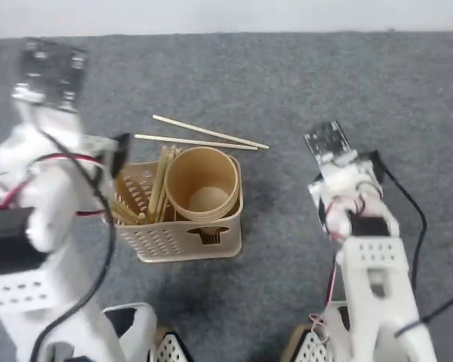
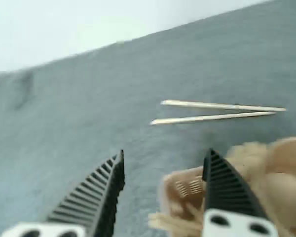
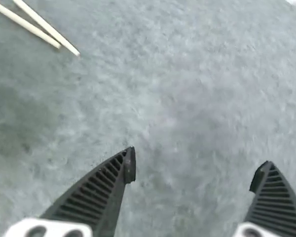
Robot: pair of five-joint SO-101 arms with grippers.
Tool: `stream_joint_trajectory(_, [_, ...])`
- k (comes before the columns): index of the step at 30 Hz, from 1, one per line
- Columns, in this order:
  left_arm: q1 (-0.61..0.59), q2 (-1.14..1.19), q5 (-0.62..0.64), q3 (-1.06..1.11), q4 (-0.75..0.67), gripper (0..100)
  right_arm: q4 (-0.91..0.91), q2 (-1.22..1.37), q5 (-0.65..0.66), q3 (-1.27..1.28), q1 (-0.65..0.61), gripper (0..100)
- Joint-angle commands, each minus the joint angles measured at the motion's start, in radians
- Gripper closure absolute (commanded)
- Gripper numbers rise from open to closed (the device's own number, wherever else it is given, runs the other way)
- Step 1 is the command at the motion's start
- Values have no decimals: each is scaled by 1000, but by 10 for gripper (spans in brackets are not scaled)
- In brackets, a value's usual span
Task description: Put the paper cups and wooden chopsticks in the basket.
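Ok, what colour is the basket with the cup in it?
The basket is beige or cream, and its walls are perforated with small holes. It shows best in the high view.

Nothing legible appears in any view: no writing, label, number or sign can be read on the basket (image 1: 183, 240), on the paper cups (image 1: 202, 185) standing in it, or on the wooden chopsticks (image 1: 211, 133) lying beside it.
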Motion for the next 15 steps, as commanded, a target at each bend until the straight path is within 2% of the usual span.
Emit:
stream_joint_trajectory(1, [-147, -11, -6, 71, -66, 754, 59, 165, 52, -232, -44, 627])
stream_joint_trajectory(9, [-310, -12, 46, 384, -307, 754, 248, 584, 361, -632, -137, 627])
stream_joint_trajectory(12, [-367, -12, 106, 499, -379, 754, 297, 699, 413, -760, -176, 627])
stream_joint_trajectory(15, [-430, -12, 114, 642, -483, 754, 321, 773, 470, -842, -217, 627])
